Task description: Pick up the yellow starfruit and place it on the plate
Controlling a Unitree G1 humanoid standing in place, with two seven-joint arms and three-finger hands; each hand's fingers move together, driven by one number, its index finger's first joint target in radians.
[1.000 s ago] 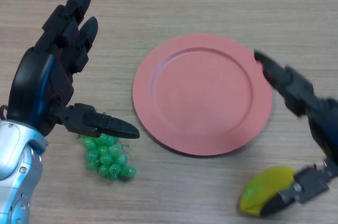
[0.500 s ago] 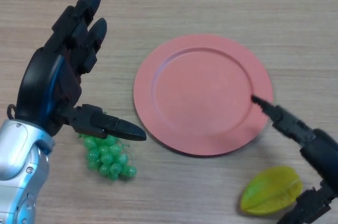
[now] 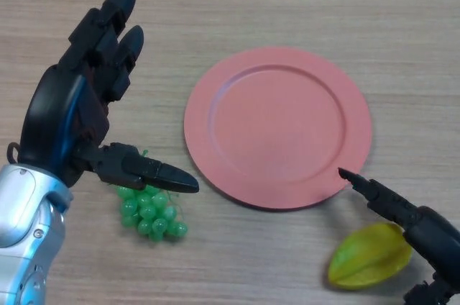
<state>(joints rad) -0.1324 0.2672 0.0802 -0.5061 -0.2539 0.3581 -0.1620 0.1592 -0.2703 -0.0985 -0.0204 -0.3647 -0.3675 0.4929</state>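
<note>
Your yellow starfruit (image 3: 369,265) lies on the bench (image 3: 287,3), lower right, just below the pink plate (image 3: 279,126). Your right hand (image 3: 424,237) straddles it, fingers spread, not gripping. Your left hand (image 3: 79,121) hovers open over green grapes (image 3: 149,213), fingers wide.

Tabletop (image 3: 287,3) layout — plate (image 3: 278,127) central.
Grapes (image 3: 149,211) lie near-left of the plate; the starfruit (image 3: 366,256) lies near-right, apart from the rim — left hand (image 3: 83,114) far-left, right hand (image 3: 413,229) over the starfruit's right.
</note>
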